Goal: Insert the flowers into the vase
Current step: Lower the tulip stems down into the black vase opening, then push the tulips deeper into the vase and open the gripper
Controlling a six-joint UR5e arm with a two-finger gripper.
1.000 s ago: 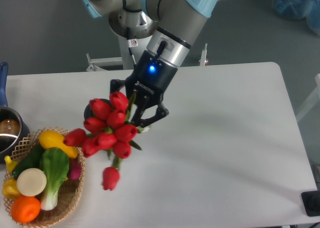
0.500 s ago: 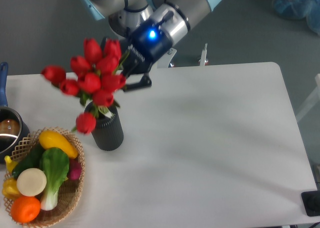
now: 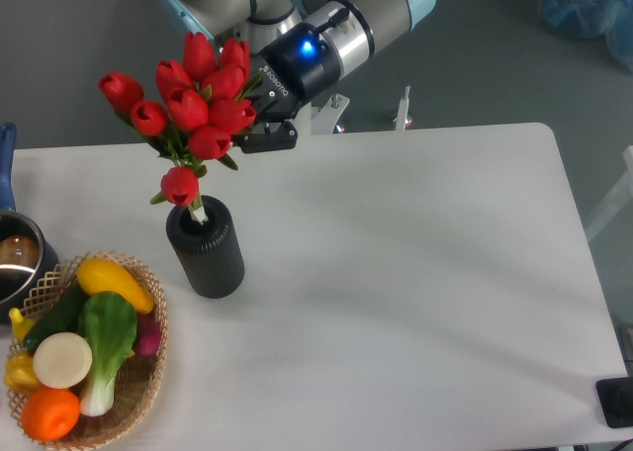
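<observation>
The flowers (image 3: 193, 100), a bunch of red tulip buds on green stems, hang tilted above the vase (image 3: 208, 248). One pale stem end reaches down into the vase's round mouth, and the lowest bud sits just above the rim. The vase is a matte black cylinder standing upright on the white table, left of centre. My gripper (image 3: 249, 125) comes in from the upper right and is shut on the flowers at the right side of the bunch, partly hidden behind the buds.
A wicker basket (image 3: 138, 397) of toy vegetables sits at the front left, close to the vase. A metal pot (image 3: 15, 258) with a blue handle (image 3: 6, 164) stands at the left edge. A black object (image 3: 617, 402) lies at the table's front right corner.
The bunch swung up from in front of the vase to above it. In the last half second it turned more upright, and a stem end has entered the vase mouth.
</observation>
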